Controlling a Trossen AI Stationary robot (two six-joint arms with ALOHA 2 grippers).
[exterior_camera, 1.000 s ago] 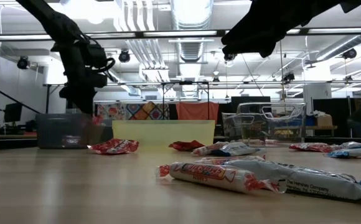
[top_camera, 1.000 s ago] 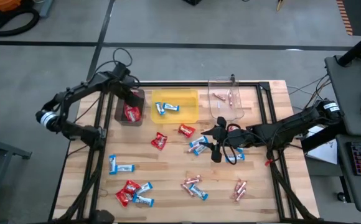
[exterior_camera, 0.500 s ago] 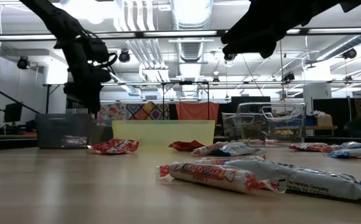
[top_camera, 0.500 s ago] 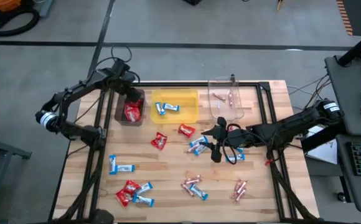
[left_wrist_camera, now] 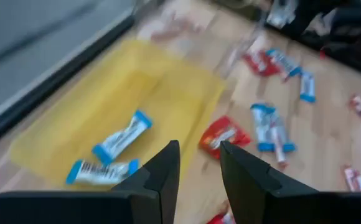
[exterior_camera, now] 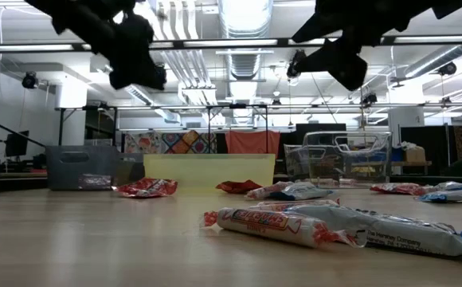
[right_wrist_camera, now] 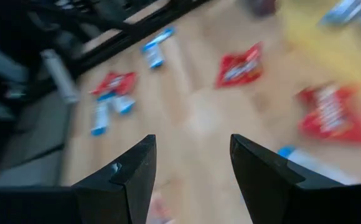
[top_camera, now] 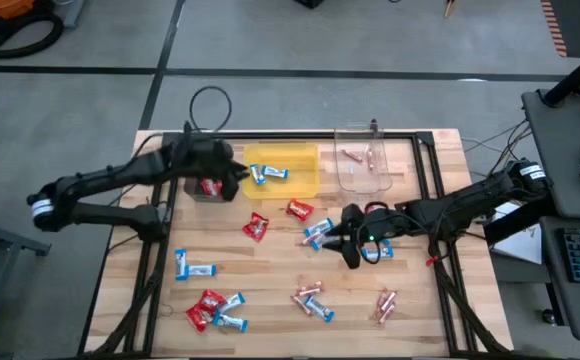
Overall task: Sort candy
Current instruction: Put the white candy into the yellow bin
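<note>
Blue-and-white bars (left_wrist_camera: pixel 122 137) lie in the yellow bin (left_wrist_camera: pixel 62 127) just ahead of your left gripper (left_wrist_camera: pixel 198 163), long axes at an angle to each other, slanting across the bin floor. Left fingers stand slightly parted, holding nothing, arm raised over the brown bin (top_camera: pixel 202 187). Your right gripper (right_wrist_camera: pixel 190 163) hovers half open, empty, above scattered red packets (right_wrist_camera: pixel 241 66), arm extended level.

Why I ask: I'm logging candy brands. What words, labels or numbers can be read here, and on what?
"The Hershey Company": on the white wrapper of the nearest candy bar, low view.
Red print on the red-and-white candy beside it: too blurred to read.
Barcode on a blue-and-white bar in the yellow bin: no digits legible.
All other wrappers: too small or blurred.
</note>
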